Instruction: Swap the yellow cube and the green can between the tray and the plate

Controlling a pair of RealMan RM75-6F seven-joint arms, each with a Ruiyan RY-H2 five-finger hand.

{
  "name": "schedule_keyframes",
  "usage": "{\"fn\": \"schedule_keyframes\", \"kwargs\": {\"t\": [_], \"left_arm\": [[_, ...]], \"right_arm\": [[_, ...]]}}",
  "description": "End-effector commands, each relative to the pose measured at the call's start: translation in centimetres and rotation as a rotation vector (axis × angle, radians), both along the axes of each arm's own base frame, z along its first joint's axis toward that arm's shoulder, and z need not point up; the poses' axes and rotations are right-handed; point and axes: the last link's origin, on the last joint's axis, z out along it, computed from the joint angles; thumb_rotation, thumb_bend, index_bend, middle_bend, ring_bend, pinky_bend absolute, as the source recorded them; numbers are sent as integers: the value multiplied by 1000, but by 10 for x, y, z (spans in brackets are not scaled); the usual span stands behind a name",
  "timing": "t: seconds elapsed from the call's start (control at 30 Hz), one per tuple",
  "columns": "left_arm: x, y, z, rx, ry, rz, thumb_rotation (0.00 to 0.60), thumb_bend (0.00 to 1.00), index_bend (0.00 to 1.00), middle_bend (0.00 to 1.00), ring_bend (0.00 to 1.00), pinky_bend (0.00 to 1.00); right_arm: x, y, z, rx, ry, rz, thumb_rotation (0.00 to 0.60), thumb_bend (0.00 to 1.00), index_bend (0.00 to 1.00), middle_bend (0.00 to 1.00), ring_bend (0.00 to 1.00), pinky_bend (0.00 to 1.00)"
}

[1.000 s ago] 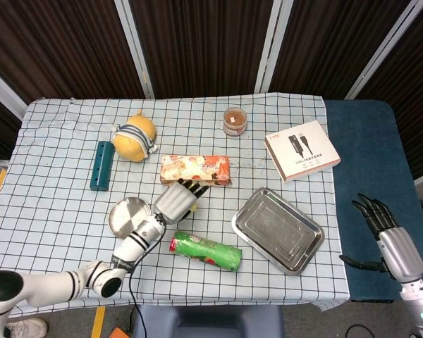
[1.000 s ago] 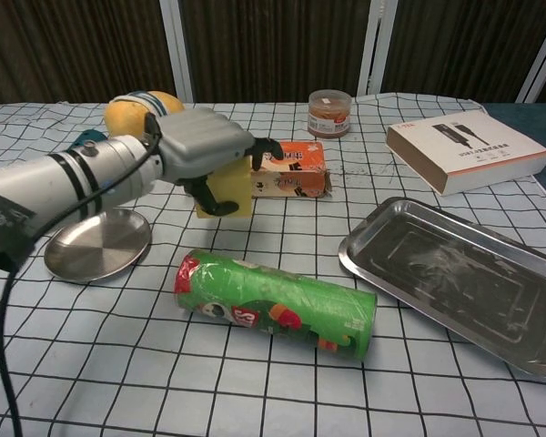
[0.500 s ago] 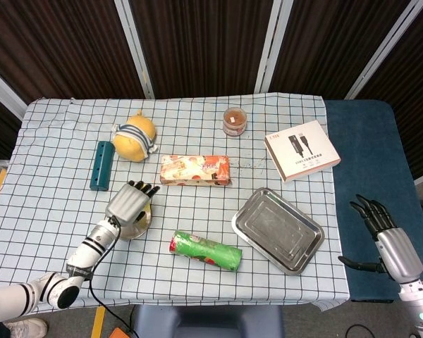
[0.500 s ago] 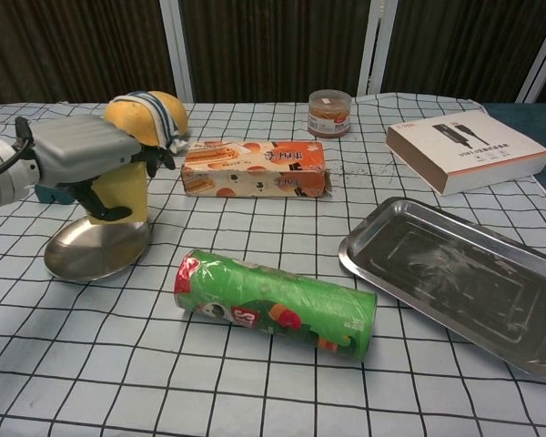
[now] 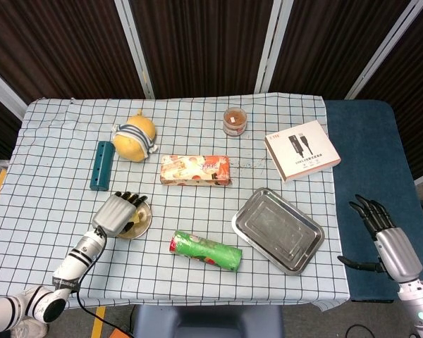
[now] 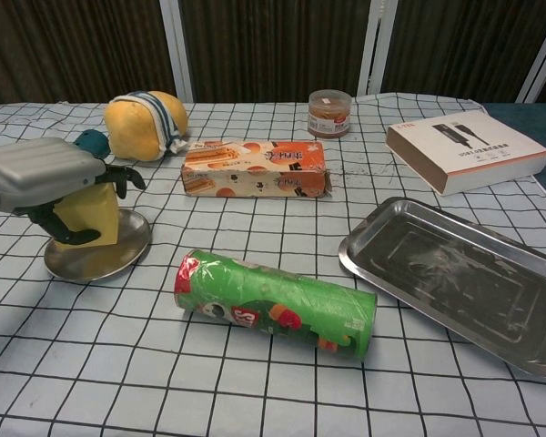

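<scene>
Head view. My left hand (image 5: 117,213) sits at lower left of the frame, over the round plate (image 5: 142,227), fingers curled down around the yellow cube (image 5: 132,220); only a sliver of the cube shows under them. The green can (image 5: 205,251) lies on its side on the checked cloth, low centre, just right of the plate and not touching it. The steel tray (image 5: 278,238) lies right of the can. My right hand (image 5: 384,230) hangs at lower right, off the table edge over the blue surface, fingers spread, holding nothing.

Chest view. My left hand (image 6: 47,173) is at mid left, its dark fingers wrapped over the yellow cube (image 6: 88,216). The cube stands on the plate (image 6: 109,256); whether its base rests fully or hovers a hair above, I cannot tell from this angle. The green can (image 6: 273,304) lies lengthwise in the foreground centre, near the plate. The tray (image 6: 462,277) is at right. The orange snack box (image 6: 255,167) lies behind the can.
</scene>
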Motion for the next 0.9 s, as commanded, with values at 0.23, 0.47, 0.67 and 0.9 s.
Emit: {"fn": "schedule_keyframes", "kwargs": {"t": [0.23,0.47,0.67,0.9], "left_arm": [[-6,-4,-2,-29,-1,88,600,380,0,0,0,246],[-5,-10,6,-34,-20,128,600,312,0,0,0,152],[-3,-17,18,-34,-37,138,600,273,0,0,0,133],[-7,-16,54,94,-88,116,600,272,0,0,0,142]], "right_arm": [[0,0,0,-1,-1,-1,600,125,119,0,0,0],[0,0,-1,9,4,0,600,125,119,0,0,0],[0,0,-2,11,6,0,600,125,120,0,0,0],[0,0,-3,15,5,-2,600,125,120,0,0,0]]}}
